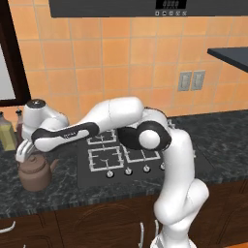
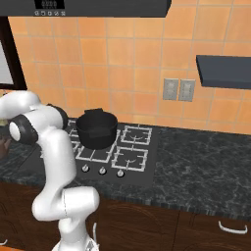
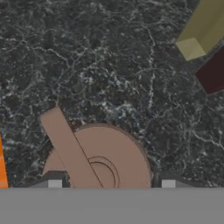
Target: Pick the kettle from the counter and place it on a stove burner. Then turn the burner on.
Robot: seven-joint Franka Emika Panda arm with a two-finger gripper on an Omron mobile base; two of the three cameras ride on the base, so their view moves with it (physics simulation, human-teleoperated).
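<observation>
The kettle (image 1: 35,172) sits at the left of the left base view, on the tabletop (image 1: 223,131) left of the stove (image 1: 92,177) and close to the tabletop's front edge. The hand (image 1: 23,153) hangs directly over it, at its arched handle. In the hand view the kettle's lid and handle (image 3: 65,144) lie at the bottom between the two fingertips (image 3: 54,183); whether the fingers touch the handle I cannot tell. Bare tabletop spreads above the kettle in that view. A yellow bottle (image 3: 202,29) and a dark-red one (image 3: 214,72) stand at the upper right, well apart from the kettle. A black pot (image 2: 96,128) occupies the middle burner; the front burners (image 2: 130,158) are free.
</observation>
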